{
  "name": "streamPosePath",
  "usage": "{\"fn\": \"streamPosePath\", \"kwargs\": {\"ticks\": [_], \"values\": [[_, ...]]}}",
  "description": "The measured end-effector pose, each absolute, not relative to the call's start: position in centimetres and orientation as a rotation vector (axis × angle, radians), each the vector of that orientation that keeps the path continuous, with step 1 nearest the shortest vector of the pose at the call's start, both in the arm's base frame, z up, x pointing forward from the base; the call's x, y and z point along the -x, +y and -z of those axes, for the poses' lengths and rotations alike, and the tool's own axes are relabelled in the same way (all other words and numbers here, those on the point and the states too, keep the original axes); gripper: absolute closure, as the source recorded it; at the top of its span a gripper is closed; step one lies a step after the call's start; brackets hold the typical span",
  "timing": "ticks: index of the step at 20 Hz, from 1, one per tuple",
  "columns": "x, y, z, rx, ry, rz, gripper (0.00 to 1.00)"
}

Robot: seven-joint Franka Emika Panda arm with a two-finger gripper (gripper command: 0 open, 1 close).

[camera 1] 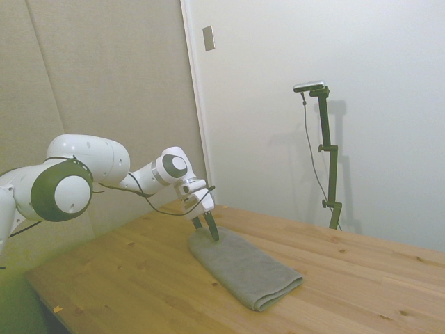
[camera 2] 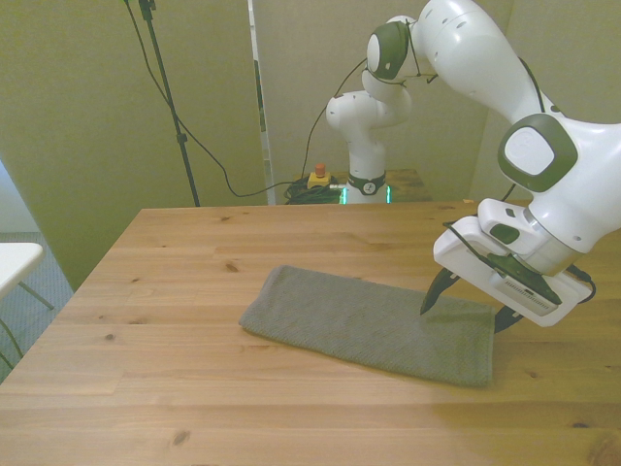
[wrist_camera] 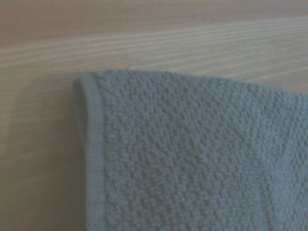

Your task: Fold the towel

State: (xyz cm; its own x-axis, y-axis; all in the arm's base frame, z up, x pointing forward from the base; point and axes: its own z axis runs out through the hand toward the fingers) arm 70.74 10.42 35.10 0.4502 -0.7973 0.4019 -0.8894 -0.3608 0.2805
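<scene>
Towel [camera 2: 374,325] is laid flat on the wooden table [camera 2: 146,388], already doubled into a long oblong, running from mid-table toward the front view's right. Rolled fold edge is seen at the end near the side camera [camera 1: 274,296]. Gripper [camera 2: 464,303] is positioned over the end at the front view's right, fingers spread apart, nothing held. One fingertip is set on or just above the cloth; the other is placed just past the short edge. Contact cannot be confirmed from these views.

Hemmed corner [wrist_camera: 91,125] is shown close in the wrist view, with a second layer peeking out under the top one.

Judged step: corner or end edge is about to be pinched for another fold.

Risks:
- Only the top layer is caught when the fingers are closed, because the layers are stacked and slightly offset at the hem. Towel would then be opened up instead of folded.
- Edge is missed altogether if the outer finger is kept too far off the cloth; the fingers would be shut on air.
- Fingertips are driven into the wood if the approach is made too low, since the towel is thin at the hem.
- Thick, soft pile may slip out of a shallow pinch once lifted.
- Whole towel may be dragged across the smooth table instead of folding over, as nothing is pinning the far end.
</scene>
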Motion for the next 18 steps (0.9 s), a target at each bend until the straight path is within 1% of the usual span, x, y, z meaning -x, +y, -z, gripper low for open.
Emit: {"fn": "streamPosePath", "kwargs": {"ticks": [14, 18], "values": [[-70.48, 10.4, -34.14, -2.269, -1.4, -0.274, 1.0], [-70.27, 10.05, -34.6, -2.271, -1.407, -0.277, 1.0]]}}
